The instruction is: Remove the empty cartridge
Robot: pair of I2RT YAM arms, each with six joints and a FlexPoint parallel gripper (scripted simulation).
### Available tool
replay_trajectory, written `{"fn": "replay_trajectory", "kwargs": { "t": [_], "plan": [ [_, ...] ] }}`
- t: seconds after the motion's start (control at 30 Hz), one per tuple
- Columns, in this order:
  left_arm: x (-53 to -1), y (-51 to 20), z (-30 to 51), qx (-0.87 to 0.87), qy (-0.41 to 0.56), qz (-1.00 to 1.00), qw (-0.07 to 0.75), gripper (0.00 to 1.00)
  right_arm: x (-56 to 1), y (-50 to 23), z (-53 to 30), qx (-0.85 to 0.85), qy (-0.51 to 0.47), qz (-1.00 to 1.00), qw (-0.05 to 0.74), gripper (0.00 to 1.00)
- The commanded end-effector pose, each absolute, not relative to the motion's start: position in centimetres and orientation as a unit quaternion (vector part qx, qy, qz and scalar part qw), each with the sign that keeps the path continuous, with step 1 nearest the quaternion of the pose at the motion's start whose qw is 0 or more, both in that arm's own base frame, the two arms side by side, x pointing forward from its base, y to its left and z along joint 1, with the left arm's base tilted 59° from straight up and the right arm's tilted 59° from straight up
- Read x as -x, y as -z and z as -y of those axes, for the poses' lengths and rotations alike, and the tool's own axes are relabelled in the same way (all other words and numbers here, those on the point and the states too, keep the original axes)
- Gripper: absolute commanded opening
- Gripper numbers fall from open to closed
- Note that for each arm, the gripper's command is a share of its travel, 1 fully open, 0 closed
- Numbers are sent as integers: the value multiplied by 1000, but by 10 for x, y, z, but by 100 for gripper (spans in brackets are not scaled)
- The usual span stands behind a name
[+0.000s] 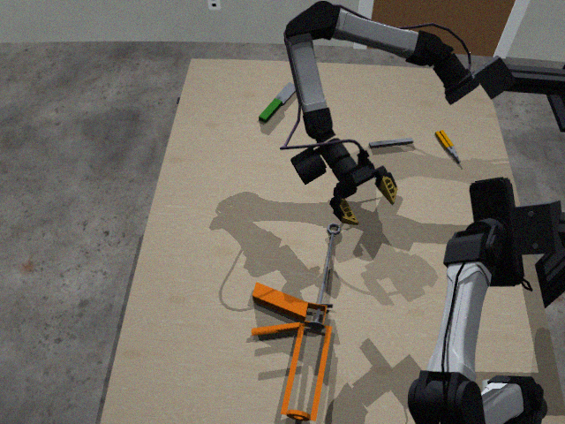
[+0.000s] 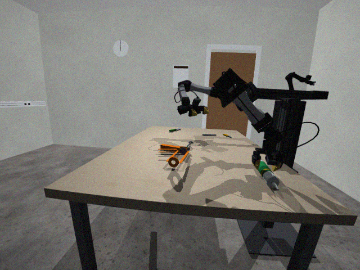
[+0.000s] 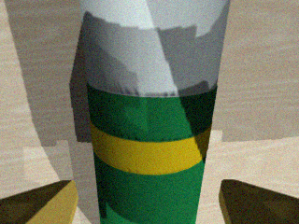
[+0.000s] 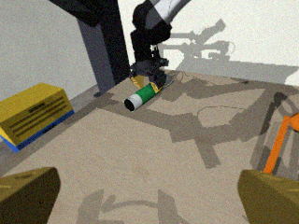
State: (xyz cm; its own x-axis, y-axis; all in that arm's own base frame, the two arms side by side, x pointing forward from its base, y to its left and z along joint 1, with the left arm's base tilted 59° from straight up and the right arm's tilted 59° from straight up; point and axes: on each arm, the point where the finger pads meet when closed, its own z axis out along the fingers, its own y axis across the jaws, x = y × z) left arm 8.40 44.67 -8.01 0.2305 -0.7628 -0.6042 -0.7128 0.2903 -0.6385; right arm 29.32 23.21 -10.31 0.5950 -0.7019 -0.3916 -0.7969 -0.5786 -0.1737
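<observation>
Standing apart w/ a gap each side, left jaws [image 2: 266, 166] straddle the sealant cartridge [image 2: 266, 171] [image 3: 149, 117] [image 4: 142, 97], not gripping it. Cartridge is out of the gun, at the arm-stand side of the counter [image 1: 173, 365] [image 2: 101, 180] [image 4: 117, 154]; can't tell if it's fully resting or slightly raised. Label: green wrap w/ one yellow band, bare grey-white barrel beyond; only colour blocks legible. Nozzle pts twd the near counter edge in the ext. view, a bit to pic right; dark open rear end shows in the R wrist view. Long axis runs approx. lengthwise along the counter, angled vs. the gun's.

Right jaws [image 1: 374, 212] [image 2: 199, 112] wide open, nothing btwn, up above the counter nr the hooked-ring end of the gun's rod.

Orange skeleton caulking gun [image 1: 280, 301] [image 2: 168, 147] [image 4: 277, 145] lies on the counter, cradle unfilled, front ring twd the ext. cam., rod running the opp. way, handle & trigger out to one side.

Further out: grey bar [image 1: 391, 142] [image 2: 209, 134], yellow-handled knife [image 1: 444, 139] [image 2: 226, 135] & green-handled tool w/ grey blade [image 1: 271, 109] [image 2: 173, 130], all twd the far end. Yellow box w/ blue base [image 4: 37, 109] is past the counter edge, R wrist view. Wall clock [image 2: 120, 48] hangs at back.
</observation>
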Motion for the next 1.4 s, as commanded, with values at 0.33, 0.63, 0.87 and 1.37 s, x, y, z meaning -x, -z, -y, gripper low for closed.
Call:
{"fn": "replay_trajectory", "kwargs": {
  "t": [0.33, 0.63, 0.87, 1.37],
  "plan": [
    [-67, 69, -440, 599, 21, -615, 513, 85, -292, 99, -237, 880, -142, -419, 171, 100],
    [-44, 48, -414, 599, 21, -614, 513, 85, -292, 99, -237, 880, -142, -419, 171, 100],
    [-19, 22, -394, 607, 14, -589, 533, 85, -292, 99, -237, 880, -142, -419, 171, 100],
    [47, -33, -318, 694, 6, -441, 570, 85, -292, 99, -237, 880, -142, -419, 171, 100]
  ]
}}
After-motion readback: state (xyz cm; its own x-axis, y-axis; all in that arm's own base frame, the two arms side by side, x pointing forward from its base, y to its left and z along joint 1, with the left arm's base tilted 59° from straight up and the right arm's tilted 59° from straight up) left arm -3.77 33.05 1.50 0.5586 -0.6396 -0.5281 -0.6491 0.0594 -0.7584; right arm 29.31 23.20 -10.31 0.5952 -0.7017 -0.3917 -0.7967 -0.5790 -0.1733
